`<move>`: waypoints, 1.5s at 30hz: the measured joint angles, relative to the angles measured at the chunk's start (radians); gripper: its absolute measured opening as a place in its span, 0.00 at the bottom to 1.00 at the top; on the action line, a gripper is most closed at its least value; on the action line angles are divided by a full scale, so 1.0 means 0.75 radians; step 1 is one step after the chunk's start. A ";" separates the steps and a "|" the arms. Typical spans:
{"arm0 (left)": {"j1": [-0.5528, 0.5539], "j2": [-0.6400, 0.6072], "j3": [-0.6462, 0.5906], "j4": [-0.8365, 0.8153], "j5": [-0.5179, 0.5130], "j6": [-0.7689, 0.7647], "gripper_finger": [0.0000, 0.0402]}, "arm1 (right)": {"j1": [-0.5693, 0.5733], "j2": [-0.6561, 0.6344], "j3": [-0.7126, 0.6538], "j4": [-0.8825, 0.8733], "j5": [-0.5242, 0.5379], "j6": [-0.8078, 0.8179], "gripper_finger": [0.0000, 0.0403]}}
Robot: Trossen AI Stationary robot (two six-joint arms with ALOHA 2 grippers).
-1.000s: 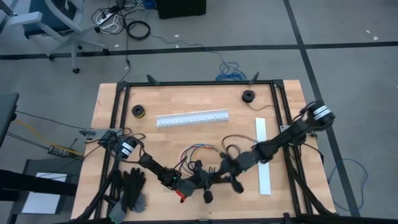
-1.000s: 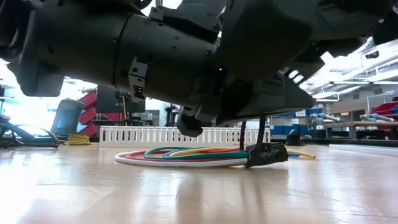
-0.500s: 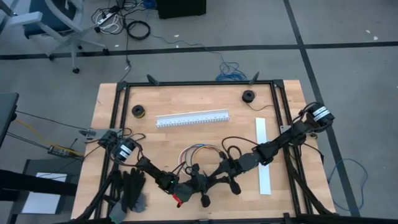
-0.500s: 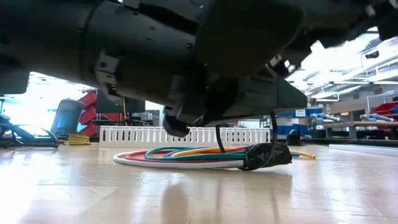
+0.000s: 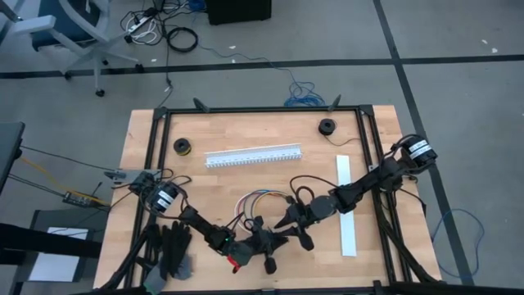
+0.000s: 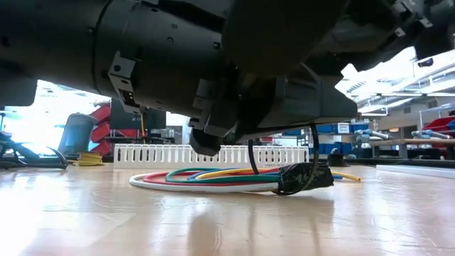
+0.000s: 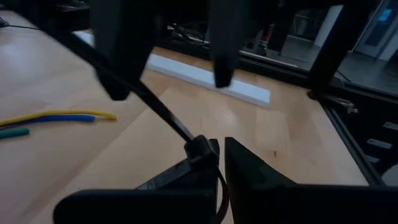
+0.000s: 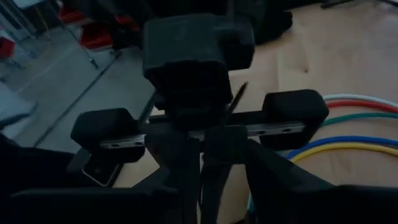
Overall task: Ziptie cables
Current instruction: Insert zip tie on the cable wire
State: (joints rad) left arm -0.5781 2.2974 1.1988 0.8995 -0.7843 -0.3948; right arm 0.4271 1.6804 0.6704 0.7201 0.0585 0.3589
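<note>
The cables (image 5: 260, 201), a looped bundle of red, green, blue, yellow and white wires, lie flat on the wooden table (image 5: 237, 176) at lower centre of the high view; in the low view the same coil (image 6: 213, 178) rests on the tabletop at mid-frame with a dark wrapped section at its right end. The left gripper (image 5: 264, 243) sits just below the bundle at bottom centre of the high view, fingers pressed together on a thin black zip tie (image 7: 158, 111), whose strap runs up and left from the fingertips in the left wrist view. The right gripper (image 5: 288, 223) is immediately right of the left one, beside the bundle's lower right edge; its fingers stand partly apart, and I cannot tell whether they pinch anything. A long white slotted channel (image 5: 253, 156) lies above the bundle, well apart. A white flat strip (image 5: 346, 205) lies at right. 2 small dark spools (image 5: 182, 146) sit near the table's upper corners.
</note>
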 joint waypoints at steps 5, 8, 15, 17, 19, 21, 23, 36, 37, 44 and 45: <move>0.000 0.000 0.000 0.009 0.006 0.001 0.00 | -0.040 0.003 0.001 0.000 -0.070 0.018 0.27; 0.001 0.000 0.000 0.010 0.006 0.002 0.00 | -0.051 0.003 0.001 0.017 -0.091 0.018 0.27; 0.026 0.000 0.000 0.040 0.028 0.031 0.00 | -0.067 0.004 0.001 -0.005 -0.135 0.029 0.27; 0.036 0.000 0.000 0.057 0.039 0.036 0.00 | -0.068 0.004 0.001 -0.007 -0.141 0.028 0.26; 0.042 0.000 0.000 0.068 0.053 0.037 0.00 | -0.068 0.004 0.001 -0.005 -0.144 0.019 0.23; 0.044 0.000 0.000 0.067 0.057 0.037 0.00 | -0.068 0.004 0.001 -0.007 -0.145 0.018 0.18; 0.044 0.000 0.000 0.067 0.057 0.039 0.00 | -0.068 0.004 0.001 -0.013 -0.146 0.018 0.12; 0.025 0.000 0.000 0.069 0.045 0.067 0.00 | -0.057 0.004 0.001 -0.019 -0.153 0.008 0.01; 0.025 0.000 0.000 0.069 0.045 0.067 0.00 | -0.056 0.004 0.001 -0.020 -0.153 0.005 0.01; 0.018 0.000 0.000 0.089 0.040 0.047 0.00 | -0.055 0.004 0.001 -0.019 -0.120 -0.022 0.00; 0.018 0.000 0.000 0.097 0.040 0.036 0.00 | -0.056 0.004 0.001 -0.019 -0.112 -0.026 0.00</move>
State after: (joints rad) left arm -0.5644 2.2974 1.1988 0.9721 -0.7540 -0.3680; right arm 0.3852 1.6836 0.6712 0.7060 -0.0256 0.3394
